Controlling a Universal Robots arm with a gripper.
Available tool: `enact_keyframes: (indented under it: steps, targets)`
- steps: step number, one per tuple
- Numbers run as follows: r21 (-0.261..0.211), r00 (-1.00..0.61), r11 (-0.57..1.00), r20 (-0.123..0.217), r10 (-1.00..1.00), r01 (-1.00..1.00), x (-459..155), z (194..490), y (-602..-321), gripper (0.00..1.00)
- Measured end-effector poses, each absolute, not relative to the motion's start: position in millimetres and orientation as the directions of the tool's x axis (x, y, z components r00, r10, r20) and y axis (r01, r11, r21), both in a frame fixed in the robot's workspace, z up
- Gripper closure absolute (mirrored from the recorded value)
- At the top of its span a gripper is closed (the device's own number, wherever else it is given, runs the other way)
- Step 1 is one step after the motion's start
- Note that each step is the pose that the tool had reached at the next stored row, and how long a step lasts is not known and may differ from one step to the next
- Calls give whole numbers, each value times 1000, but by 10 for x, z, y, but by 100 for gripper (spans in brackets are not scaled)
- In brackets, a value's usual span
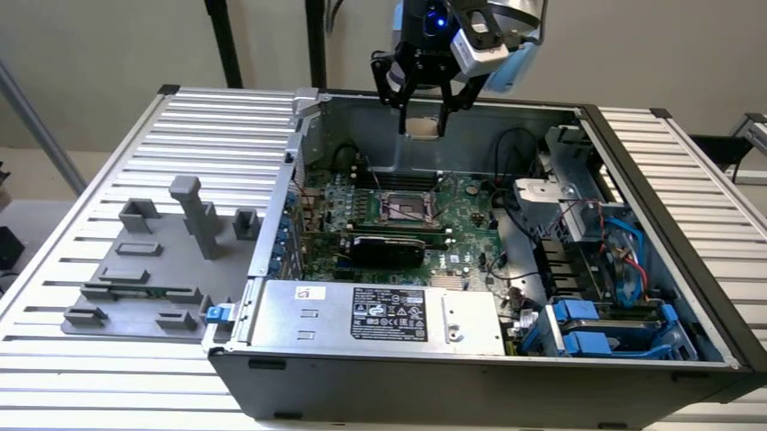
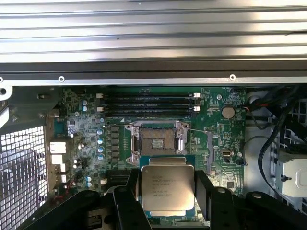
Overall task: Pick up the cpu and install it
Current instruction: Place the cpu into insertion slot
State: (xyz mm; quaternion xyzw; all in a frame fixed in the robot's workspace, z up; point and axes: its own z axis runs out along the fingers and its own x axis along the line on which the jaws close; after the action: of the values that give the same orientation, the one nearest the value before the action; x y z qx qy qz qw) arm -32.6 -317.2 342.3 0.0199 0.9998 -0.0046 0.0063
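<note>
Over the open computer case point(image 1: 480, 386) and its green motherboard point(image 2: 86, 139), we see the jaws clamped on two opposite edges of the cpu point(image 2: 168, 189), held flat, high above the board, the open socket point(image 2: 157, 142) below and slightly offset.

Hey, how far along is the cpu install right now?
Done: the cpu is picked up, clamped in the gripper. In hand: it hangs in the air above the motherboard inside the open case. Left: the socket sits empty, so the chip is not yet seated.
</note>
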Motion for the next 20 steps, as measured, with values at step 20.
enact_keyframes:
  steps: [20]
  targets:
    - [-9, -963, 963, -2, 270, 270, -326, 3403, -3172, 45]
